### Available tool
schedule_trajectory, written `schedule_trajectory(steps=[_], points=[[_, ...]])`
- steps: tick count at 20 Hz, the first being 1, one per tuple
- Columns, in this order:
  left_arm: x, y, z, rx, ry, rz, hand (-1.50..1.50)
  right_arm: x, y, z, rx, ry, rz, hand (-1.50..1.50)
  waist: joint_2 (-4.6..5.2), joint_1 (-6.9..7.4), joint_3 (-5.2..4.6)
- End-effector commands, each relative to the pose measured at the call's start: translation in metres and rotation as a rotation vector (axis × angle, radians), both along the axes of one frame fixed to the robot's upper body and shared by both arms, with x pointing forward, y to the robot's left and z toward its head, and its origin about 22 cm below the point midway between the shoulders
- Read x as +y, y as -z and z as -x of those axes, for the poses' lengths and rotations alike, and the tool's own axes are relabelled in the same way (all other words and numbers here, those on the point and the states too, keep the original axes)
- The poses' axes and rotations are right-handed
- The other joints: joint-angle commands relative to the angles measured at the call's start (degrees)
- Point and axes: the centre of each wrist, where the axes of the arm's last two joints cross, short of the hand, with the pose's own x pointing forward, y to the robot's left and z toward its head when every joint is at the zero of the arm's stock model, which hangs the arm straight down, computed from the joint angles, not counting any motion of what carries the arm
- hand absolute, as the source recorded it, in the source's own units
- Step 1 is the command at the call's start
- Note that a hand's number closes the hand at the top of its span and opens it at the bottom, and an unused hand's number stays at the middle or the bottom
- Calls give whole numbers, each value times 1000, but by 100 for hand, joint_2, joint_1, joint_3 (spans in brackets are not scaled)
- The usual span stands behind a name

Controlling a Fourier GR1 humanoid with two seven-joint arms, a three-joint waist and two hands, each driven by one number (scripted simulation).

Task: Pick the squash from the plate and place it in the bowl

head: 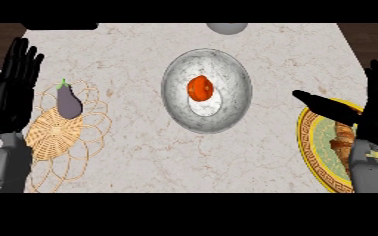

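Marble-patterned table (133, 145) spreads pale and veined before you, with dark floor showing past its far corners. At the centre sits your grey stone-look bowl (173, 87), round and deep, holding a small orange-red squash (200, 88). To the left, a woven wicker mat (55, 132) with looped edges carries a purple eggplant (69, 101). A gold-rimmed plate (314, 145) lies at the right edge with a brown pastry (343, 136) on it. Your left hand (18, 87) rests open, fingers up, at the left edge; your right hand (336, 108) is open above the plate, holding nothing. Bare table lies between bowl and plate.
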Motion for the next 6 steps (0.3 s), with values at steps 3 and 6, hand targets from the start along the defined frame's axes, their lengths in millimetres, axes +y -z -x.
schedule_trajectory(steps=[3,6], points=[[-5,-12,12,15,21,4,0,-72,12,63,-30,-6,-14,-150,-15,13,3],[-11,0,4,-3,-12,-9,0,-101,22,75,-57,-15,-44,-150,4,18,0]])
